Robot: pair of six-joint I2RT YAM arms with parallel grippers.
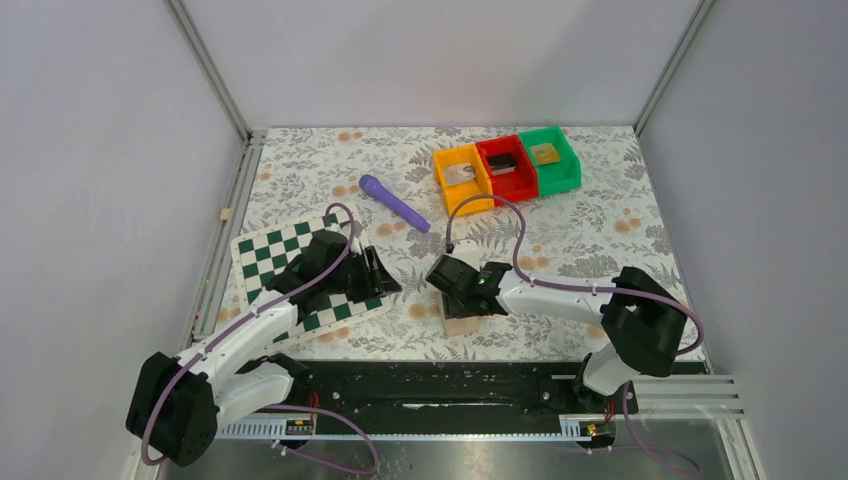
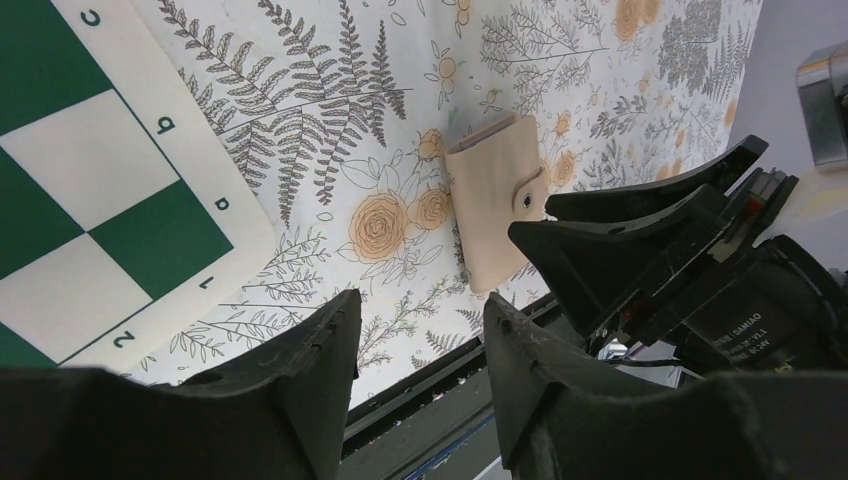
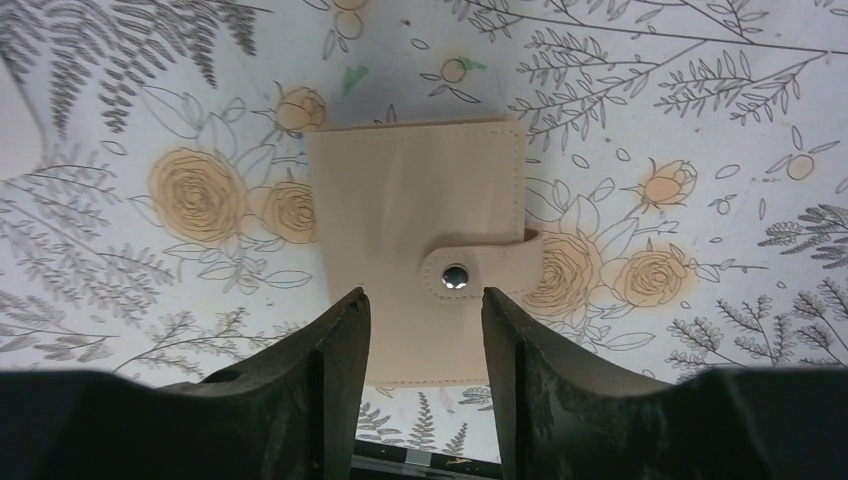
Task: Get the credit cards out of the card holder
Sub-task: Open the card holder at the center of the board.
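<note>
Between the right gripper's (image 3: 425,300) part-open jaws nothing is held; under them lies the card holder (image 3: 420,200), closed and snapped, flat on the table (image 3: 700,120) by its near edge. Further left, the left gripper (image 2: 420,310) hangs part-open and empty over the board's (image 2: 100,200) right edge.

Green-and-white checkered board (image 1: 262,262) lay at left on flowered tablecloth (image 1: 570,240). Purple stick (image 1: 393,202) lay slanted beyond board, apart from it. Far side: orange bin (image 1: 470,205), red bin (image 1: 512,190), green bin (image 1: 560,182) stood touching in row; dark item in red, tan item in green.
</note>
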